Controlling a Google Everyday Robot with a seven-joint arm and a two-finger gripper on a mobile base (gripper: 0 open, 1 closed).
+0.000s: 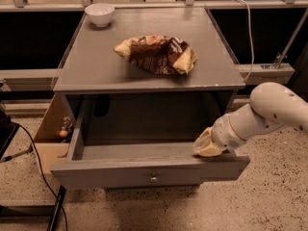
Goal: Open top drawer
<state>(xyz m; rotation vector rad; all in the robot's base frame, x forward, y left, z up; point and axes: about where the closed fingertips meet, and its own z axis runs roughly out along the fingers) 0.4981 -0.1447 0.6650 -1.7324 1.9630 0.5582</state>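
My tool point(207, 144) rests on the right end of the top drawer point(110, 173) front's upper edge. The drawer stands pulled out beneath the bench point(96, 66). I cannot tell whether the tool is clamped.

I see the grey cabinet top point(96, 66) across the upper centre of the frame. It carries a white bowl point(99, 14) at its upper-left corner and a crumpled snack bag point(156, 54) (brown and yellow) near its middle. The gripper point(208, 146) sits lower right, on the top drawer point(120, 174) front edge.
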